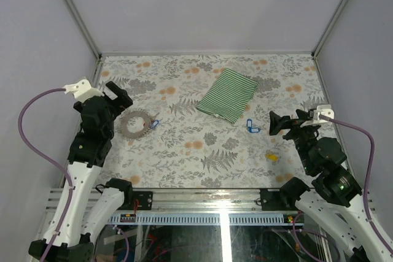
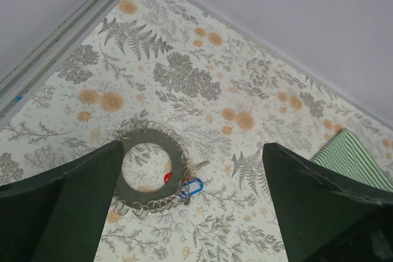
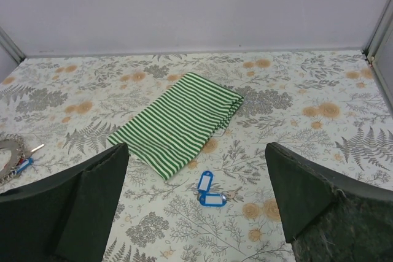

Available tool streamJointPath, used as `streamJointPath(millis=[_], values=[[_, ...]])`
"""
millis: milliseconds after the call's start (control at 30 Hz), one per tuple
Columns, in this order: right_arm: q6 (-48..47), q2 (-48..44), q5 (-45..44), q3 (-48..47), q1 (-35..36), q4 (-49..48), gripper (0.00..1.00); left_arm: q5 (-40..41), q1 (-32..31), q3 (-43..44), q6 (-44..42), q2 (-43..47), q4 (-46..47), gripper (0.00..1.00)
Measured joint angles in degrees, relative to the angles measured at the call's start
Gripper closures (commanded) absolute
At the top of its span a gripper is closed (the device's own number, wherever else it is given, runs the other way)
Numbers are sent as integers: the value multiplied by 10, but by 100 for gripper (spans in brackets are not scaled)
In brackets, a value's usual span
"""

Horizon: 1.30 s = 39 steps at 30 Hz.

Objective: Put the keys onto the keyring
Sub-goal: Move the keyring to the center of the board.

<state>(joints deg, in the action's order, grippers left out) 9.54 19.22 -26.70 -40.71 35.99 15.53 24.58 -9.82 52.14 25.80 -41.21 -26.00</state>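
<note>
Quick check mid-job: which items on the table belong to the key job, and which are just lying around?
For the job:
keyring, with a blue tag and a red tag at its edge
loose blue tags
yellow tag

Just lying about:
striped cloth

The top camera hangs high behind the arm bases and looks steeply down on the whole table (image 1: 184, 164), with the bases at 6 o'clock and the back wall at 12. The left wrist camera sits low at 9 o'clock behind the left gripper (image 2: 193, 144), facing about 11 o'clock, close over the keyring (image 2: 179, 167). The right wrist camera sits low at 3 o'clock behind the right gripper (image 3: 196, 145), facing about 11 o'clock. All three views share the striped cloth (image 3: 178, 121) and the keyring.
</note>
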Motion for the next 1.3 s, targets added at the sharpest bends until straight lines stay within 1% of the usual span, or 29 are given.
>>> streamJointPath(millis=[100,267,467,567,700,800,933,1100,1300], values=[[-8,2,-2,0,0,0,1,-1,0,-5,-2,-11,-6,0],[-17,12,-2,0,0,0,1,-39,0,-10,-2,-71,-7,0],[-29,52,30,0,0,3,1,-114,0,-11,0,-212,-7,0],[-37,78,70,1,0,10,1,-147,0,-10,0,-290,-8,0],[-37,84,99,1,0,15,1,-189,0,-1,-3,-379,-9,0],[-35,89,116,1,0,19,1,-216,0,23,-11,-436,-13,0],[-24,104,144,1,0,20,1,-232,0,78,-26,-511,-16,0],[-10,118,177,1,0,20,1,-240,5,91,-27,-555,-19,0],[-5,127,195,2,0,19,1,-236,12,88,-25,-574,-19,0]])
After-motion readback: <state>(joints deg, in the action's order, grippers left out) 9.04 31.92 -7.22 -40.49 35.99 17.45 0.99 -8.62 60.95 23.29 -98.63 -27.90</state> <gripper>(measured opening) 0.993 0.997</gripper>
